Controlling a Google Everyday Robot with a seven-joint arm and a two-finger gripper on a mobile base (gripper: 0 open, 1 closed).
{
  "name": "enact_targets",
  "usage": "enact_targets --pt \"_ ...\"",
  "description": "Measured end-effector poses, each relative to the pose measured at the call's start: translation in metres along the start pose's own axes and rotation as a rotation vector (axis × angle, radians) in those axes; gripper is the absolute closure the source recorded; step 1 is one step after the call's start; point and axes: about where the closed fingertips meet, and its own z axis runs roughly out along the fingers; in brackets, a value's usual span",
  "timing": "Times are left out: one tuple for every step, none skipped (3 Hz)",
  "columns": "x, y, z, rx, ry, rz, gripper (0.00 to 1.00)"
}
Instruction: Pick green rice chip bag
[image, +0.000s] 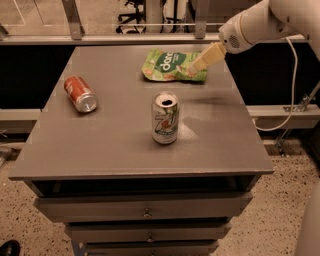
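1. green rice chip bag (172, 65): light green, dark green round logo, white lettering.
2. claw (192, 69): pale cream, over the bag's right end; arm (260, 22) white.
3. upright soda can (165, 119): white, green markings, silver top.
4. lying soda can (80, 93): red, silver end.
5. tabletop (115, 145): plain grey.

we are seeing dim, warm light coming from above; the claw (194, 67), hanging over the green rice chip bag (167, 64), is casting a soft shadow on the counter (120, 150).
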Motion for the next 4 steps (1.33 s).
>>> enact_targets --pt "0.005 -0.017 0.021 0.004 -0.027 0.078 0.00" --pt "0.012 -0.026 0.043 0.000 -0.024 0.112 0.00" --pt "0.018 -0.023 0.062 -0.018 -0.015 0.124 0.00" --pt "0.022 -0.017 0.077 -0.035 -0.013 0.137 0.16"
